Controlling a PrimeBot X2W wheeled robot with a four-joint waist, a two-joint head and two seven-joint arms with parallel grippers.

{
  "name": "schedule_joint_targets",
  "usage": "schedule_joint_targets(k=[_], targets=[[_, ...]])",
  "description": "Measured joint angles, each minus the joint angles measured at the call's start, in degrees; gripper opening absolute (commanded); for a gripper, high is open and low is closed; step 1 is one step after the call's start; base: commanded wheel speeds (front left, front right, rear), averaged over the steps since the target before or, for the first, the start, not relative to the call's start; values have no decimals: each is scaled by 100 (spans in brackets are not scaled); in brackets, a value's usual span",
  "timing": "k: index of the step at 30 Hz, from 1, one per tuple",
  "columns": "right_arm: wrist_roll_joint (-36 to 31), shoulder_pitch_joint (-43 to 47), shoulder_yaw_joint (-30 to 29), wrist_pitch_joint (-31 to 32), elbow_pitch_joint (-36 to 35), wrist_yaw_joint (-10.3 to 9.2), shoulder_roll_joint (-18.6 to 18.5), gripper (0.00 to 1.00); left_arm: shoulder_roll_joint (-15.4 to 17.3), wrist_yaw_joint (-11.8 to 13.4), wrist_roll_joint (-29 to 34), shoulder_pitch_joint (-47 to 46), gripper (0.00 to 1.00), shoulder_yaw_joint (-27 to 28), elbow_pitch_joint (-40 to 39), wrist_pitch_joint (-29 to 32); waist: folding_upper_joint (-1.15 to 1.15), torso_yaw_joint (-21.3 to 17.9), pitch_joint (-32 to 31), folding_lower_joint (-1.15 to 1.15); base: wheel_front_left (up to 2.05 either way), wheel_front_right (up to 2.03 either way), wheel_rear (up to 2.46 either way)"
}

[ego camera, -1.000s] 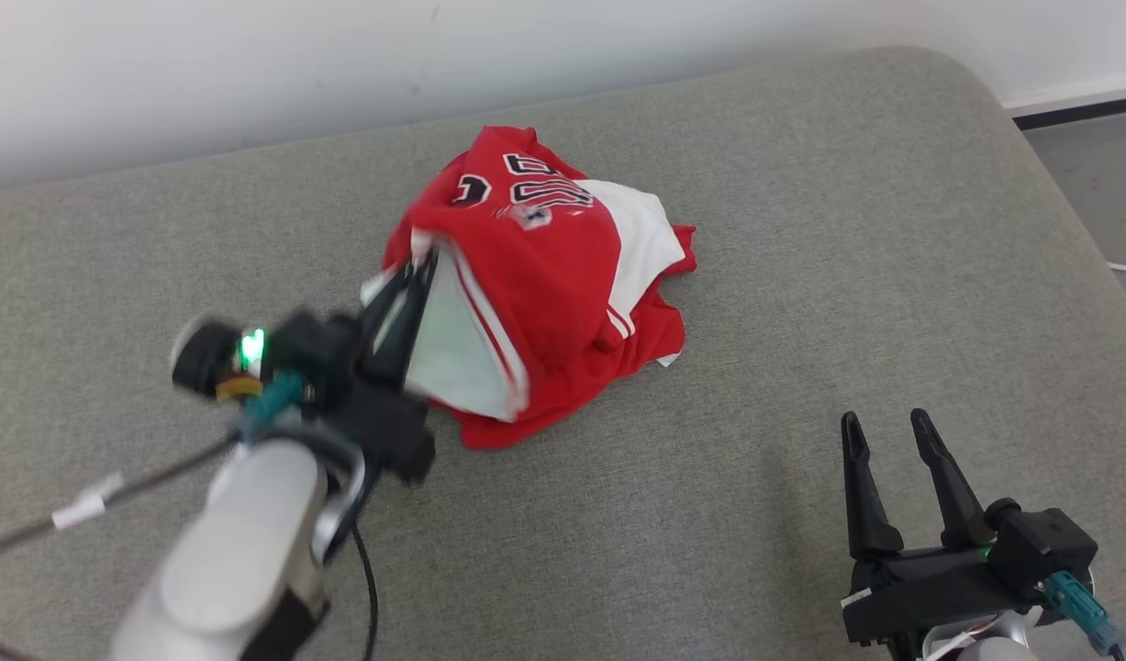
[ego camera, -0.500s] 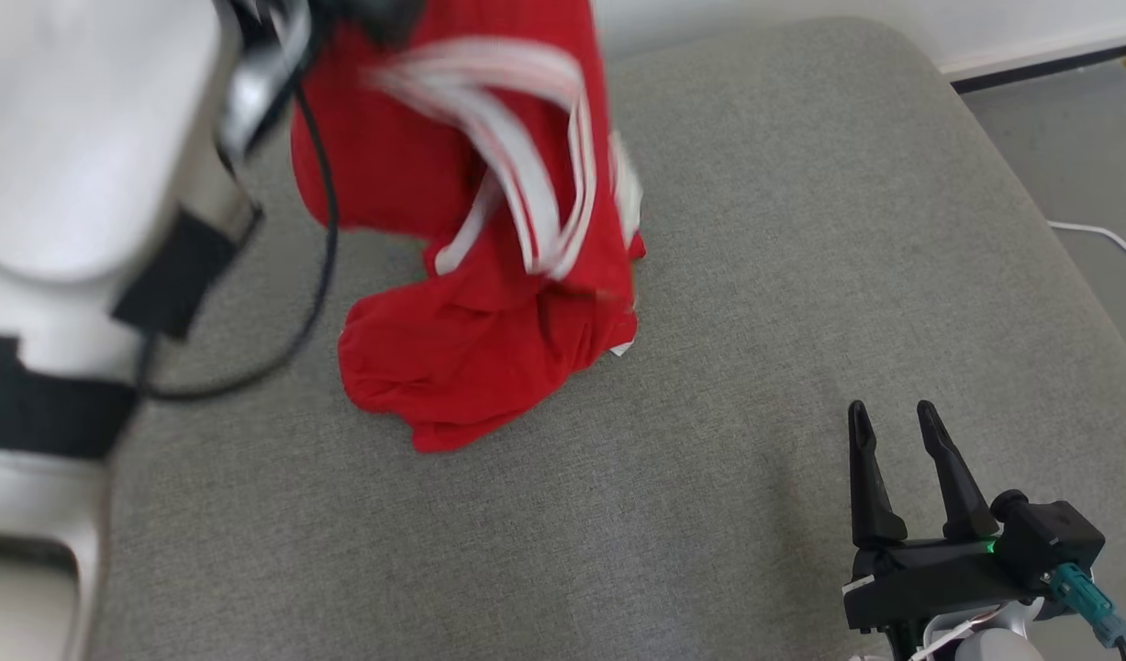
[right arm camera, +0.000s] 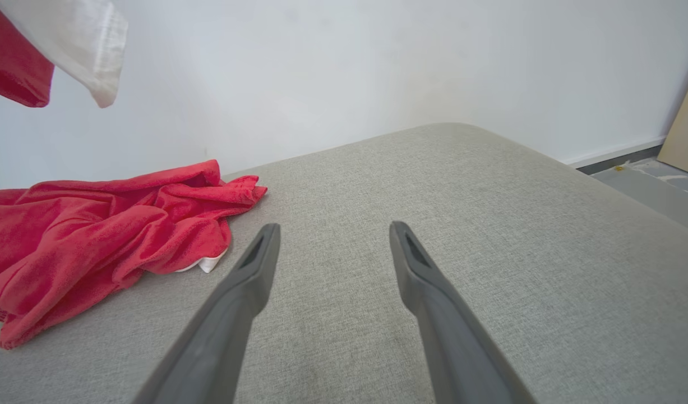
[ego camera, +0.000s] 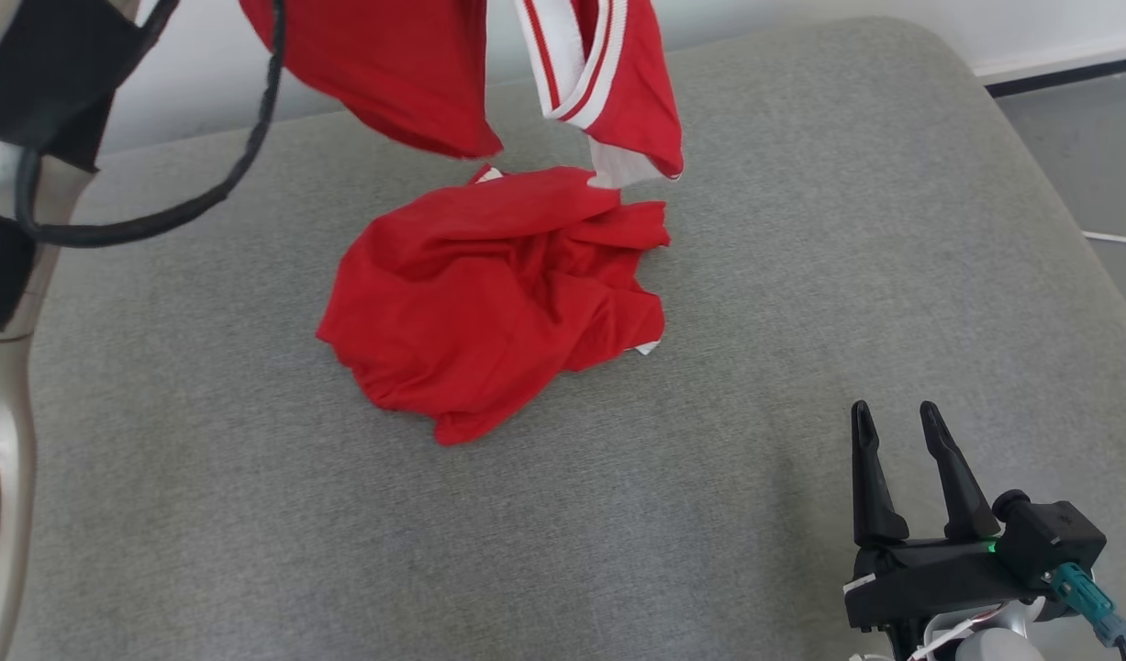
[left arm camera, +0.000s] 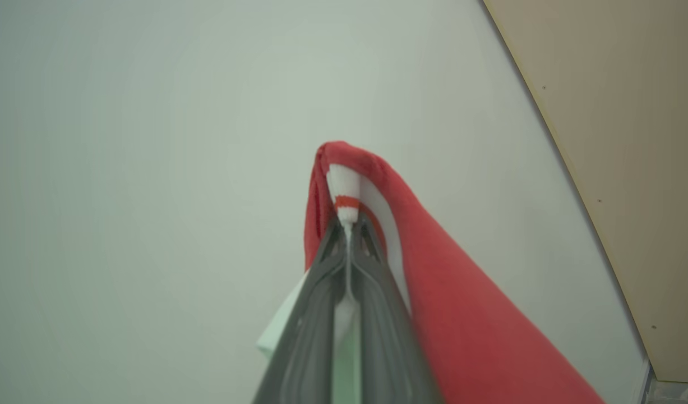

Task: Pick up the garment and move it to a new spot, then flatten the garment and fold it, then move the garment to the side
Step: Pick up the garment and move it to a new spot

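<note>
The left pincer [left arm camera: 348, 224] is clamping tight on the garment [ego camera: 489, 294], both fingers pressed together on a white, red-striped edge that is poking out just past the tips. In the left wrist view, red cloth is draping over those tips and running down the right-hand side of the fingers, and a pale wall [left arm camera: 153, 168] is showing behind. In the head view the held garment is hanging in two red flaps at the top of the picture, one of them trimmed with a white-and-red striped band. A separate red garment is lying crumpled on the grey cushion [ego camera: 801, 275], well ahead of the right pincer [ego camera: 894, 410] and off to its left. That right pincer is hovering close over the cushion with its fingers spread apart and nothing between them. The heap's nearest fold is lying beyond its left fingertip, clearly apart from it. A black cable [ego camera: 159, 220] is looping beside the pale left forearm [ego camera: 3, 386]
</note>
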Motion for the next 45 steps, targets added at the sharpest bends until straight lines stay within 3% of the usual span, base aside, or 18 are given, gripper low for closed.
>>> schedule_joint_targets(k=[11, 24, 37, 45], targets=[[-143, -2, -3, 0, -207, 0, -89, 100, 455, 55, -66, 401, 0, 102, 211, -156, 0, 586, 40, 0, 0, 0, 0], [-294, -21, 96, 0, -572, 0, -553, 100, 1366, 365, -328, 1476, 0, 657, -159, -205, 1, 1805, 184, 0, 0, 0, 0], [-498, 5, 263, 103, -1117, 0, -956, 100, 1683, 645, -527, 2435, 0, 1178, -523, -223, 0, 3163, 342, 0, 0, 0, 0], [-511, 113, 270, 252, -1423, 0, -1047, 100, 1929, 702, -546, 2731, 0, 1397, -686, -223, 0, 3546, 425, 0, 0, 0, 0]])
